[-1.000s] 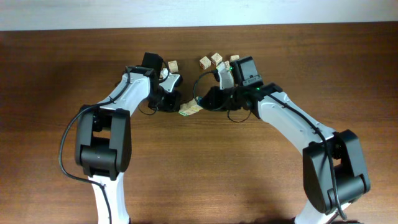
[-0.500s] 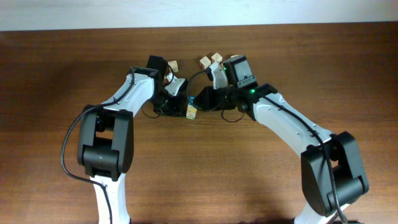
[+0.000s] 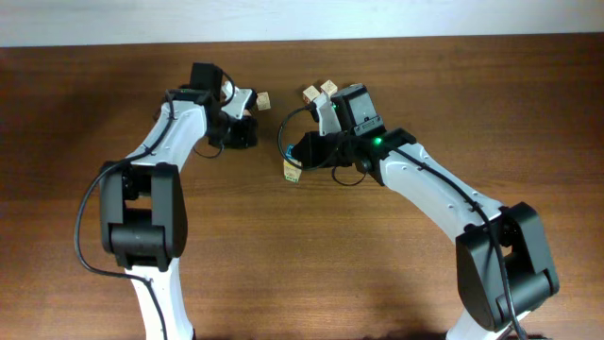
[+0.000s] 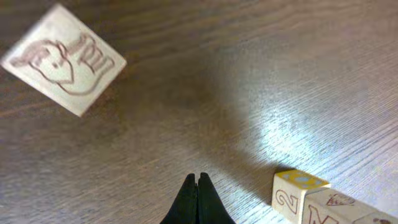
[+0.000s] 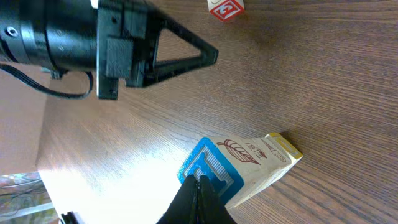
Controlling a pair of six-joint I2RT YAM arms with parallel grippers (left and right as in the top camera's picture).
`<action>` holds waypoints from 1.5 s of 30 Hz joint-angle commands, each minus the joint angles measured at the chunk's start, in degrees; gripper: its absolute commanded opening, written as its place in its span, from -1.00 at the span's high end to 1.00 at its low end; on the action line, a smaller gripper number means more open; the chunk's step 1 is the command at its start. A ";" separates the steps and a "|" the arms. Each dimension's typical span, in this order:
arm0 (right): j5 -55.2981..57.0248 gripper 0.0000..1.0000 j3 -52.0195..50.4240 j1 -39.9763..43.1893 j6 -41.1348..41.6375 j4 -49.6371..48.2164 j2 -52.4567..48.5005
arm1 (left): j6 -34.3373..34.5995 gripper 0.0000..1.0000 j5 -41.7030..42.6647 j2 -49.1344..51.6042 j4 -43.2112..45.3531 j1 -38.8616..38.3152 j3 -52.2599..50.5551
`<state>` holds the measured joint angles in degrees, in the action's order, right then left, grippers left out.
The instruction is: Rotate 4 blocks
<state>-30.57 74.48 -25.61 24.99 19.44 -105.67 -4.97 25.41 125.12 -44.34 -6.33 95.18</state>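
Left gripper (image 4: 198, 184): closed, nothing held.
Right gripper (image 5: 199, 186): closed, tips set against a blue face.
Blocks (image 5: 249, 163): stacked in a tower ahead of those tips.

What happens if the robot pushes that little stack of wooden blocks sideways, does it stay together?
Probably not: the stack of blocks looks like separate cubes merely touching, so it would likely topple. Flat faces on the smooth table suggest sliding, not rolling.

Dark wooden table (image 3: 75, 113) — pale strip (image 3: 302, 19) beyond its far edge.
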 commanded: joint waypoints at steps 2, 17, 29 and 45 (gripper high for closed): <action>-0.37 0.91 1.36 -0.26 -2.10 1.75 -1.38 | -0.26 1.00 -0.39 0.02 -0.72 0.22 1.42; 0.46 0.91 12.28 2.93 -10.40 16.76 12.07 | -0.35 1.00 -4.02 -7.96 -13.07 2.75 11.63; 34.91 -0.97 12.44 4.42 -12.07 64.57 54.90 | 13.51 -0.98 -24.17 -32.20 -23.26 2.71 12.70; 33.09 -0.96 -50.84 23.87 -25.64 1.33 97.79 | 13.51 -0.98 -24.17 -32.20 -24.33 2.71 12.70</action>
<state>4.47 35.64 -2.90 0.32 28.25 -15.70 7.86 1.45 92.79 -68.62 -3.62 107.85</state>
